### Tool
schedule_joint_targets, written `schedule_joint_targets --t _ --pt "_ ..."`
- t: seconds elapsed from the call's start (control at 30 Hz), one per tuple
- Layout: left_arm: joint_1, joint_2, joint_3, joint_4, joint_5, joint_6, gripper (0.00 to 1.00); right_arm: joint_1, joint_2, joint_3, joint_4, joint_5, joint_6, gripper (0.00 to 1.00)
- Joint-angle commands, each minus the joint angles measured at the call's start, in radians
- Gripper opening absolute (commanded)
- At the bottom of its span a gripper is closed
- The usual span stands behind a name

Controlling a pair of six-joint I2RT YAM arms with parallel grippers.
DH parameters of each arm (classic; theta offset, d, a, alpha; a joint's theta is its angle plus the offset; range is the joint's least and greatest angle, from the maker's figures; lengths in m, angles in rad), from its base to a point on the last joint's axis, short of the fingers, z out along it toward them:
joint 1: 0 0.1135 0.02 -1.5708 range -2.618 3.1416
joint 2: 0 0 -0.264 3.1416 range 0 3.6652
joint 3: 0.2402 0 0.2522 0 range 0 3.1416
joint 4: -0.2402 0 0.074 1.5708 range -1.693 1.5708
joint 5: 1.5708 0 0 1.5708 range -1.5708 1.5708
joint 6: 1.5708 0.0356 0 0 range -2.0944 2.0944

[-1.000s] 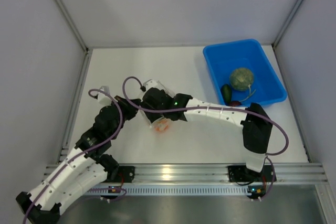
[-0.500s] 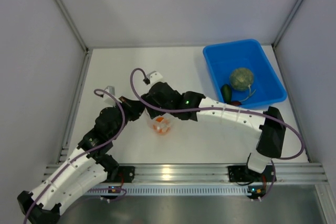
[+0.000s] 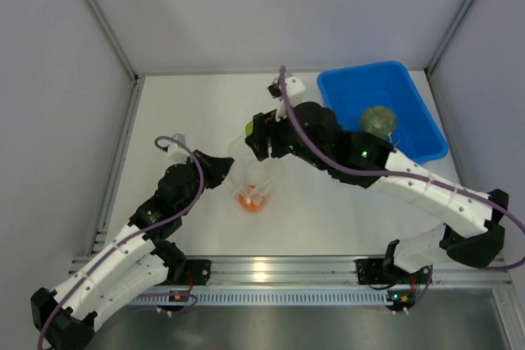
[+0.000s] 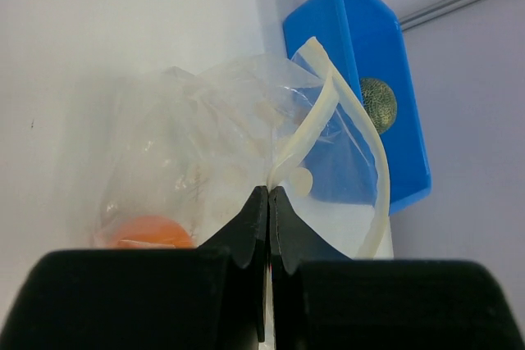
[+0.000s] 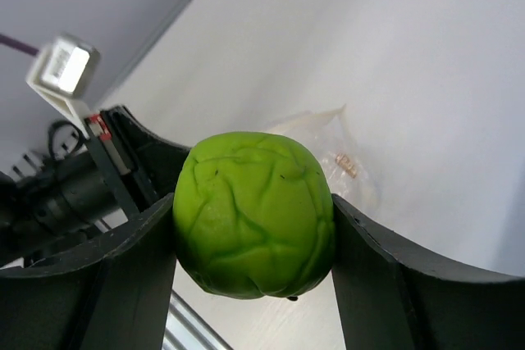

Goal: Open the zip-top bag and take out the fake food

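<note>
Since the right tool (image 3: 256, 135) is clamped on the green bell pepper above the zip-top bag (image 4: 205, 145), I'd swing it level to the blue bin (image 3: 385, 88), with the left tool (image 4: 268, 202) pinched on the bag's rim holding firm; orange (image 4: 152, 231) sits inside it on the worktop (image 3: 189, 112)

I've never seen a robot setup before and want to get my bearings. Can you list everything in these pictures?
zip-top bag: one, clear with white dots, mid-table, mouth open.
orange: one, orange, inside the bag at its low end.
green bell pepper: one, bright green, out of the bag, held between the right gripper's fingers.
melon ball: one, grey-green, in the bin.
bin: one, blue, far right corner of the table.
table: one, white.
left gripper: one, black, pinched on the bag's rim.
right gripper: one, black, beside the bag's far end.
</note>
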Motion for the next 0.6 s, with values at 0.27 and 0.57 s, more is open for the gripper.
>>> schedule_joint_targets --t 0.27,0.57 --pt "-0.002 -0.042 -0.01 0.034 -0.01 0.001 0.0 -0.387 -0.205 -0.017 -0.169 0.054 -0.027 0.42" --pt "-0.001 -0.041 -0.013 0.034 0.014 0.003 0.0 -0.874 -0.164 -0.276 -0.101 -0.064 -0.01 0.42"
